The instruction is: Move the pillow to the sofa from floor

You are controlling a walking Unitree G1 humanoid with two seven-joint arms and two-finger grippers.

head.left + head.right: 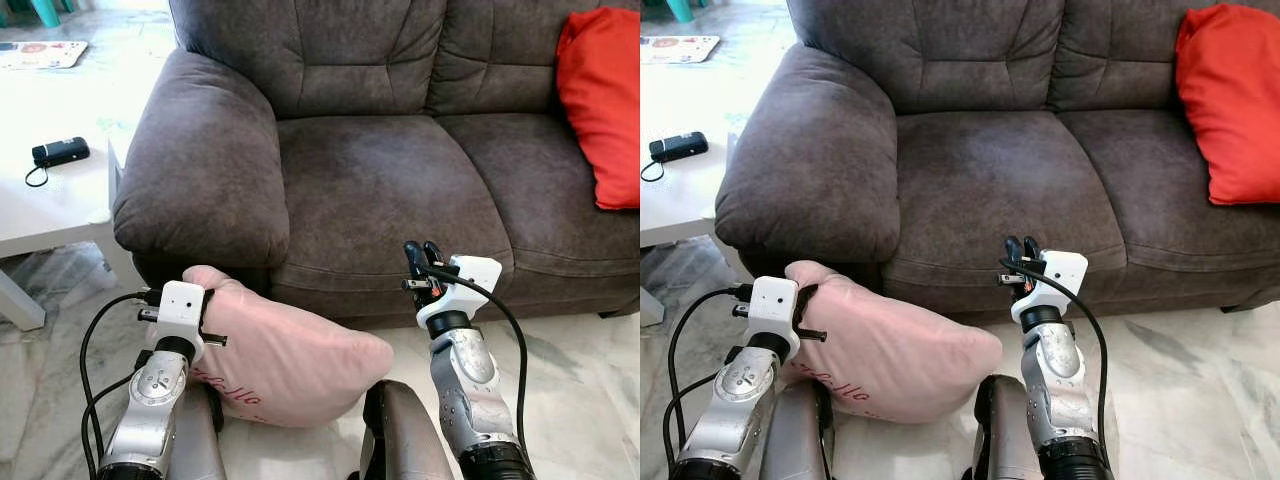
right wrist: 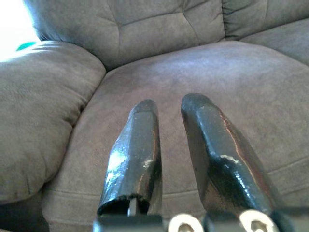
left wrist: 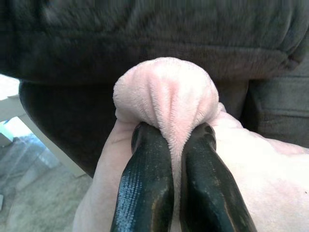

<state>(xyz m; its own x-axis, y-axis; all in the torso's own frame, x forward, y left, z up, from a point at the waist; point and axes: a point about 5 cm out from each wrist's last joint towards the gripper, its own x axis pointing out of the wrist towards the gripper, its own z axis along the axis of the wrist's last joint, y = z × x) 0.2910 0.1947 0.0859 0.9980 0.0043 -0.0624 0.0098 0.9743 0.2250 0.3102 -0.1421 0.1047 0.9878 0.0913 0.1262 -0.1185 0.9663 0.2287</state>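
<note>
Left eye view: the left hand [image 1: 205,318] is clamped on an upper corner of the pink pillow [image 1: 290,360], which hangs low in front of the brown sofa [image 1: 390,190], below the armrest [image 1: 205,170] and just ahead of the seat cushion's front edge. The right hand [image 1: 420,255] is raised before the seat, nothing in it. A red cushion [image 1: 600,100] leans at the far end of the sofa, and a small black device [image 1: 60,151] lies on the white surface [image 1: 50,200] to the left.

Right eye view: same layout; the bare seat between armrest and red cushion looks like the natural landing place.

Left wrist view: here the grip is plain. Two black fingers [image 3: 145,188] pinch a bunched fold of plush fabric, nearly closed on it. The hold is on fabric only, so I judge a smooth lift up and forward over the seat edge is wiser than a quick swing, which could let the fold slip out.

Right wrist view: the fingers stand narrowly apart, empty, pointing at the seat cushion [image 2: 203,82]; this hand could steady the pillow's free end if it sags.
</note>
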